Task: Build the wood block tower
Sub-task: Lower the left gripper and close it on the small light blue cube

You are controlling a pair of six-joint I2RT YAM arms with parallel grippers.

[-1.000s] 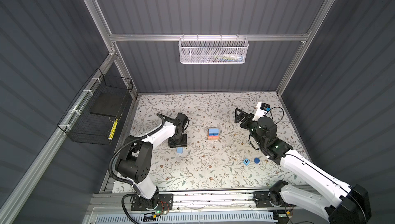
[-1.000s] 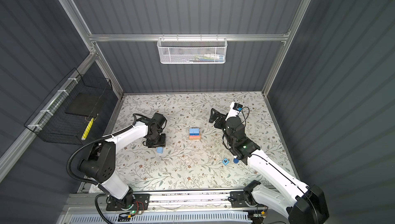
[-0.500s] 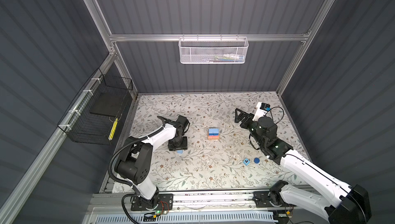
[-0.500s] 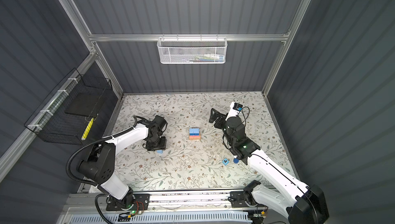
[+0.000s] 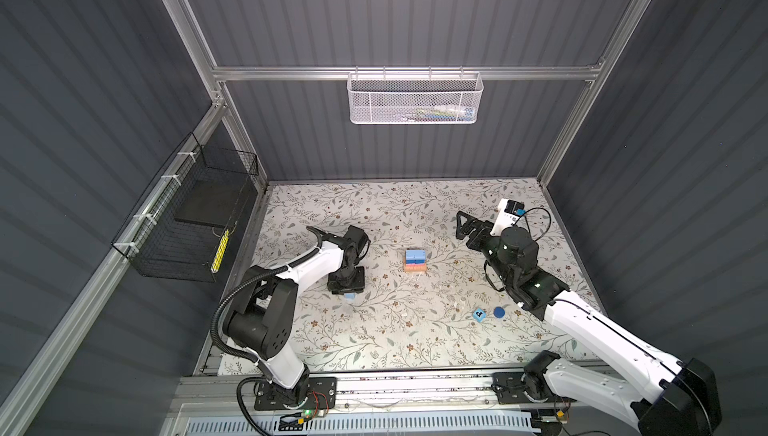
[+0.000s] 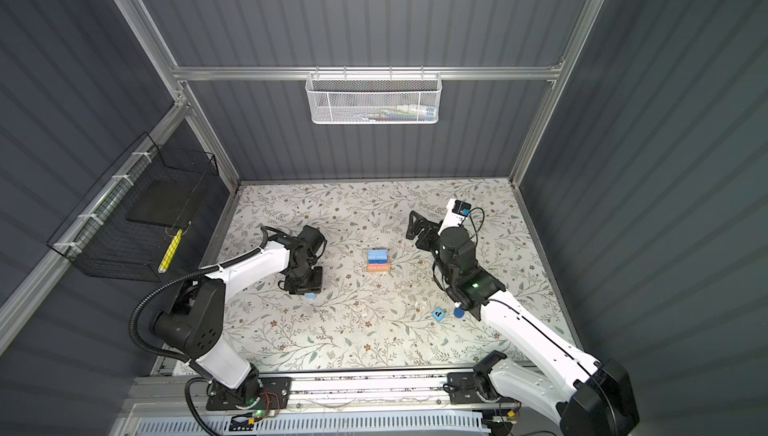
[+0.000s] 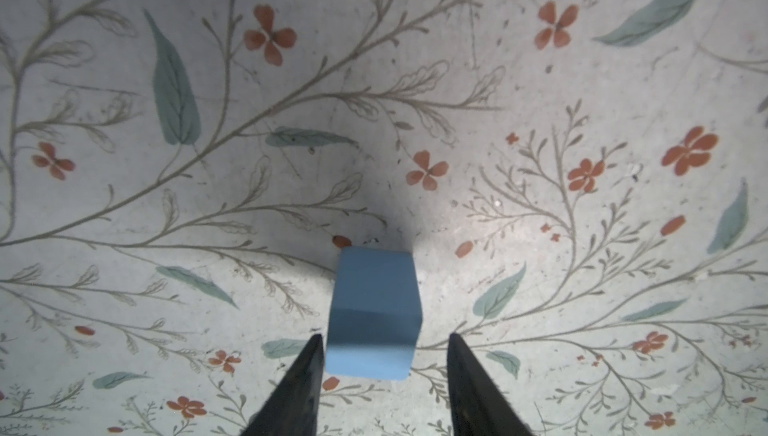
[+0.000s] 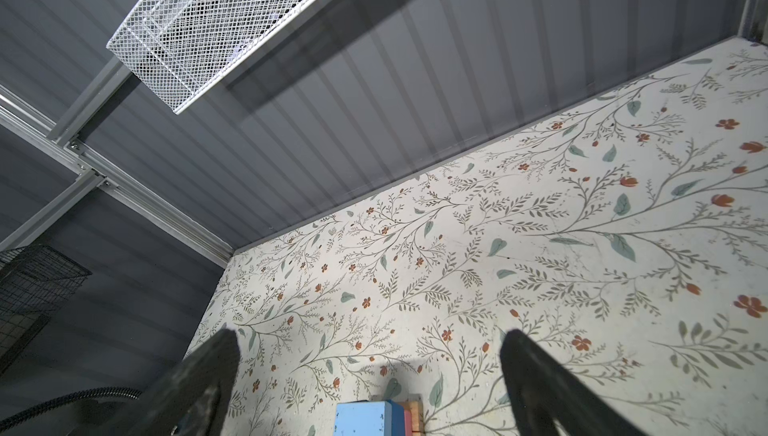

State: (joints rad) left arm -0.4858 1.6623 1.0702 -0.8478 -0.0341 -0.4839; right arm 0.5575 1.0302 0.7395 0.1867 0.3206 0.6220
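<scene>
The wood block tower (image 5: 415,260) (image 6: 378,260) stands mid-mat: tan at the bottom, then pink, with blue blocks on top. It also shows low in the right wrist view as the tower (image 8: 368,417). My left gripper (image 5: 347,284) (image 6: 305,284) points down over a loose light blue cube (image 5: 350,296) (image 6: 310,296). In the left wrist view the cube (image 7: 374,309) sits between the fingers of the left gripper (image 7: 385,336). One finger is at its side and the other stands apart. My right gripper (image 5: 463,226) (image 6: 415,225) (image 8: 370,371) hovers open and empty to the right of the tower.
A lettered light blue cube (image 5: 478,314) (image 6: 438,314) and a dark blue cylinder (image 5: 499,311) (image 6: 458,312) lie near the right arm. A white mesh basket (image 5: 413,99) hangs on the back wall and a black wire basket (image 5: 195,222) on the left wall.
My left gripper has moved toward the front onto the light blue cube and its jaws have narrowed. The right arm has not moved.
</scene>
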